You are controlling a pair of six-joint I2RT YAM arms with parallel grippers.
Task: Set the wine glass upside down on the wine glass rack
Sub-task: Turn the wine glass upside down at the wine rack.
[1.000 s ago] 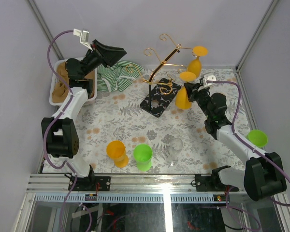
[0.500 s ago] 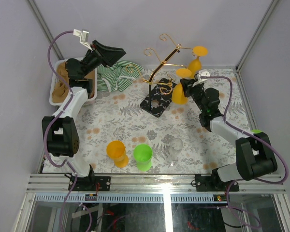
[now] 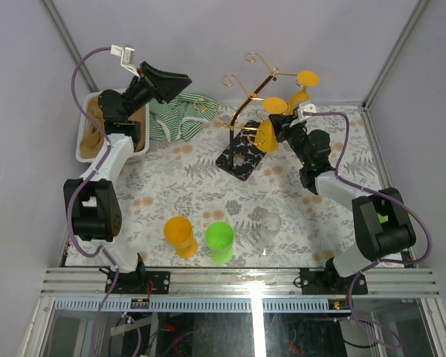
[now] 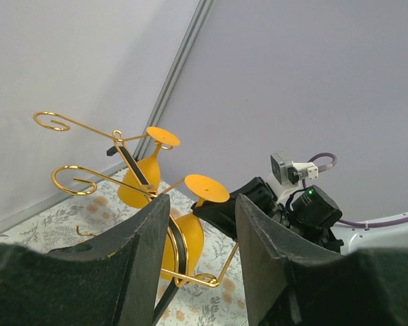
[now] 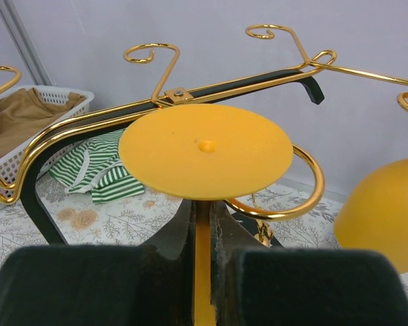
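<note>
Orange glass (image 3: 267, 135) is held upside down, foot up and bowl down, up against the rack (image 3: 244, 109) on its right side and above the rack's black base. The right claw (image 3: 286, 126) is closed on the stem just under the foot; in the right wrist view the two fingers press the thin stem from either side. From that view the flat foot sits level with one curled hook arm, whose gold loop curves round behind and to the right of it. Whether the stem lies inside that hook cannot be told. The left wrist view shows the bowl close to the dark upright post, with a lower hook arm passing beneath it.

A second glass (image 3: 300, 95) hangs upside down from a higher arm, just behind and to the right of the held one.

The left claw (image 3: 182, 84) is raised over the back left of the table (image 3: 193, 186), its fingers spread apart with nothing between them, pointing towards the rack.

A white basket (image 3: 84, 143) with brown cloth stands at the back left, a striped cloth (image 3: 175, 119) beside it. Near the front edge stand an orange cup (image 3: 180, 235), a green cup (image 3: 220, 241) and a clear glass (image 3: 271, 223).
</note>
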